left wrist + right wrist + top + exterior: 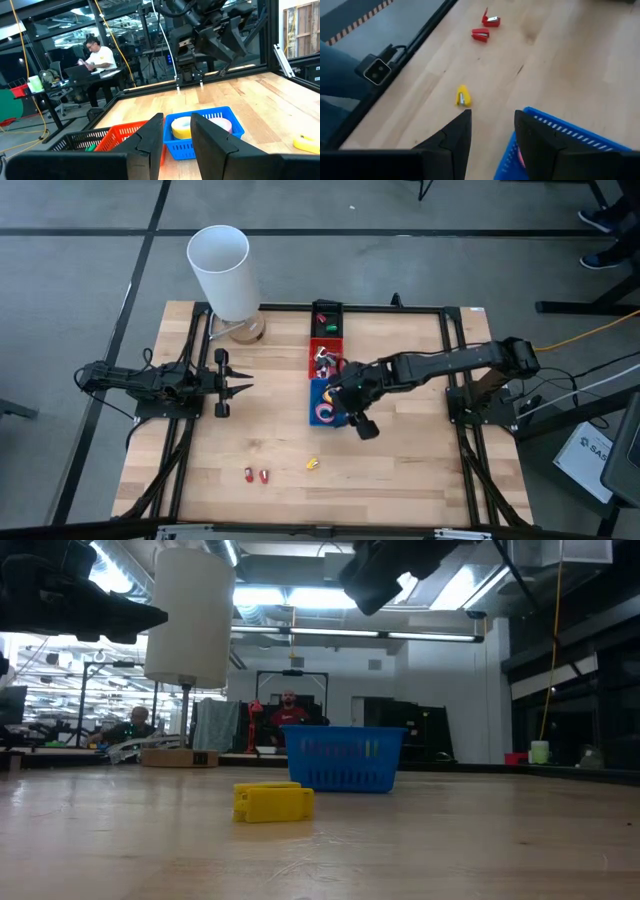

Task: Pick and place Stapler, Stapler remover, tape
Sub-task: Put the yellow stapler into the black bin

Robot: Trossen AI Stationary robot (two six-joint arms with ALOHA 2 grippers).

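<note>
My right gripper (338,396) hangs open and empty above the blue basket (322,402), well off the table; the low view shows it high at the top (385,570). Its own view (492,134) looks down past the basket's rim (570,137) at the tabletop. Yellow (182,127) and pink (220,123) tape rolls lie in the blue basket. A yellow stapler (312,464) (462,96) and two small red pieces (256,476) (486,27) lie flat on the wood toward the near edge. My left gripper (240,388) waits open at the table's left, pointing at the baskets.
A red basket (325,352) holding silvery pieces and a black basket (327,315) stand in a row beyond the blue one. A tall white cylinder (222,268) stands at the far left corner. Mostly bare wood lies between the baskets and the near edge. People sit in the room behind.
</note>
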